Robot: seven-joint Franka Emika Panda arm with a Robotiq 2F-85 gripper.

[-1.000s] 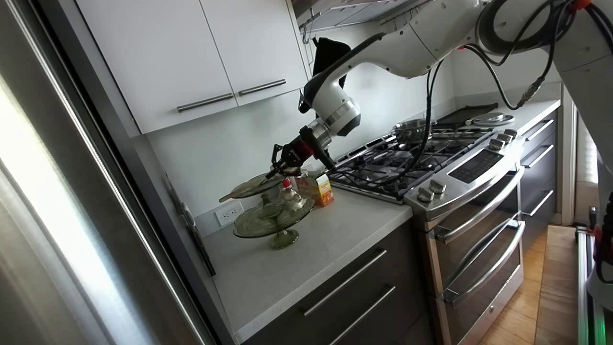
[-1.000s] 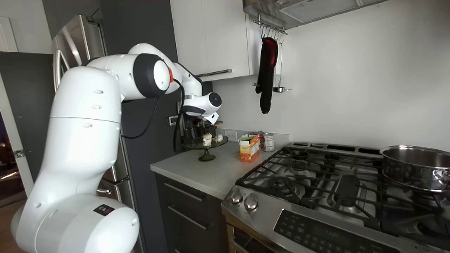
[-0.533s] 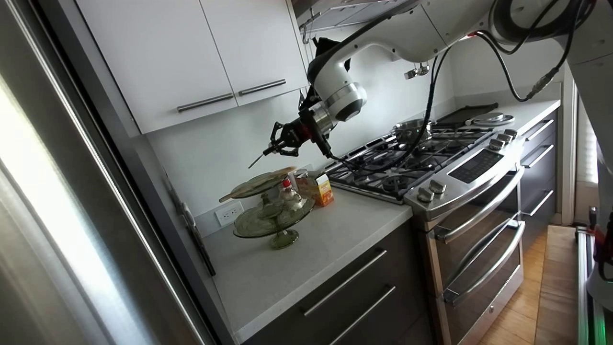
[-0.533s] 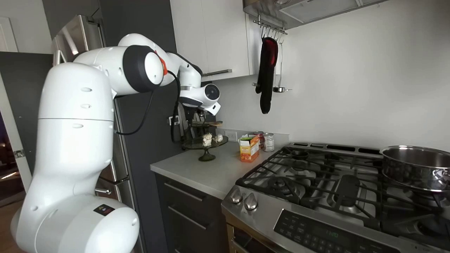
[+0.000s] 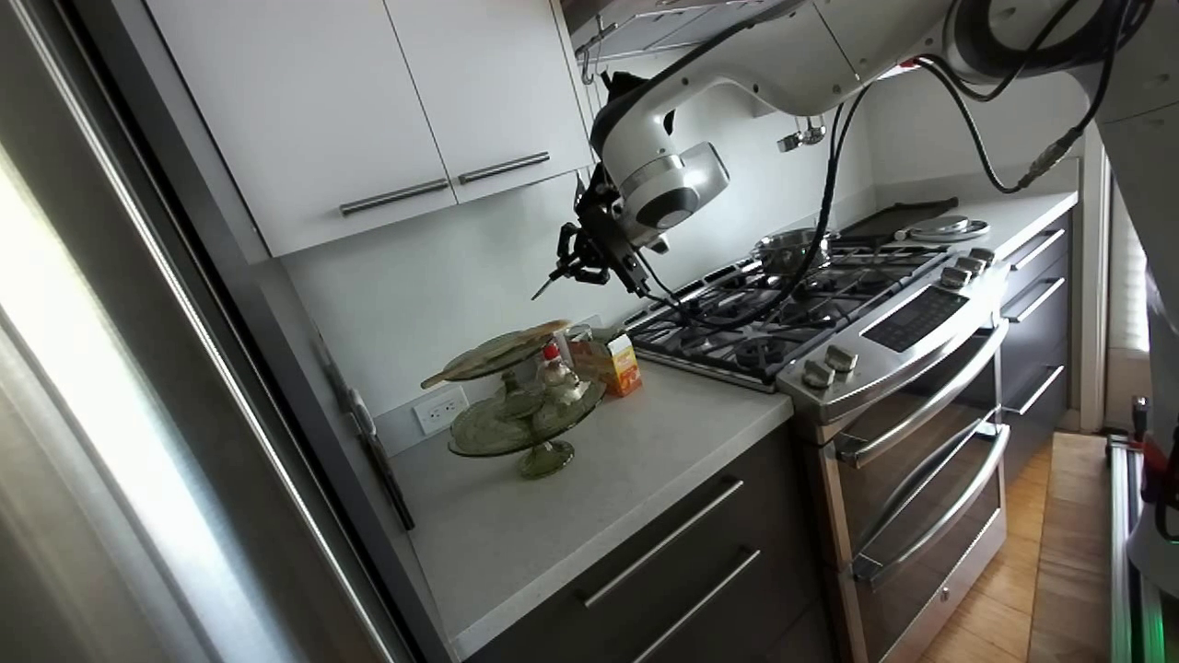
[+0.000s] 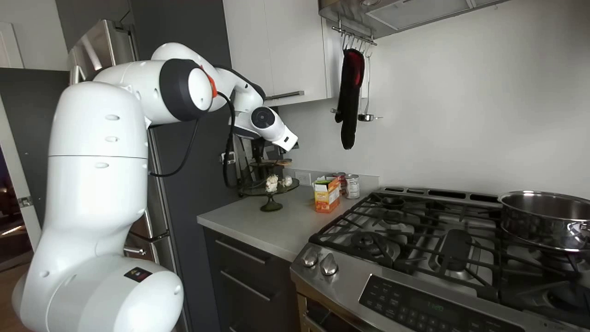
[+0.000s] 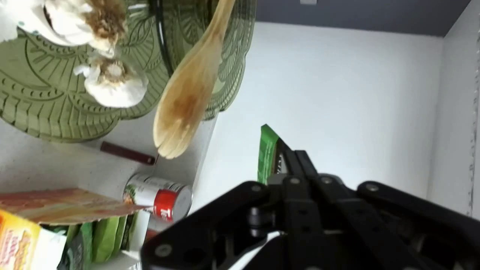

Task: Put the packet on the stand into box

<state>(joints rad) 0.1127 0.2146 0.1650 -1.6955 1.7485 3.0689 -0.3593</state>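
My gripper (image 7: 300, 153) is shut on a thin green packet (image 7: 267, 153). In an exterior view the gripper (image 5: 556, 274) is in the air above the stand, and the packet (image 5: 542, 289) shows as a thin edge at its fingertips. The olive glass stand (image 5: 488, 433) is on the counter; it also shows in the wrist view (image 7: 45, 123). The open orange and yellow box (image 5: 626, 370) is beside the stand, toward the stove; its flap is up. In the wrist view the box (image 7: 17, 240) holds several green packets. In an exterior view the arm mostly hides the gripper.
Garlic bulbs (image 7: 116, 84) and a wooden spoon (image 7: 187, 97) lie on the stand. A red-capped bottle (image 5: 552, 353) is there. Cans (image 6: 352, 186) stand behind the box. The stove (image 6: 392, 230) is beside it. A wall cabinet (image 5: 497, 101) hangs above.
The gripper has risen off the stand's upper plate with the packet. It has then moved toward the box and stove side, and the wrist has turned. The stand and box have stayed put.
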